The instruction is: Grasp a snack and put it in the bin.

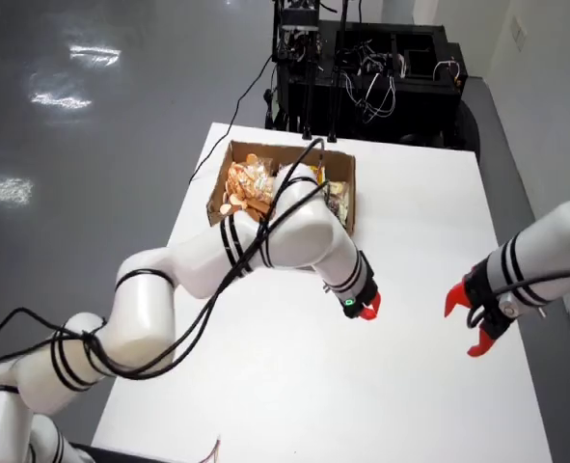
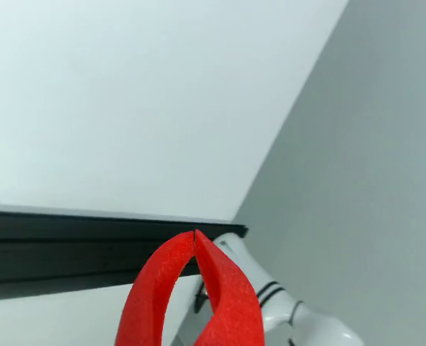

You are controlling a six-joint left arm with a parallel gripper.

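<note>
A brown cardboard box (image 1: 214, 198) stands at the back left of the white table (image 1: 420, 222), filled with orange and yellow snack packets (image 1: 246, 186). The working arm's red gripper (image 1: 366, 308) hovers over the table in front of the box's right corner, in the overhead view. In the wrist view its two red fingers (image 2: 223, 288) meet at the tips, shut with nothing between them (image 2: 195, 233). No loose snack shows near the gripper. A small packet corner (image 1: 213, 449) peeks in at the table's front edge.
A second white arm enters from the right, its red gripper (image 1: 470, 323) open above the table; part of it (image 2: 292, 317) also shows in the wrist view. Black equipment with cables (image 1: 362, 68) stands behind the table. A dark bar (image 2: 90, 249) crosses the wrist view.
</note>
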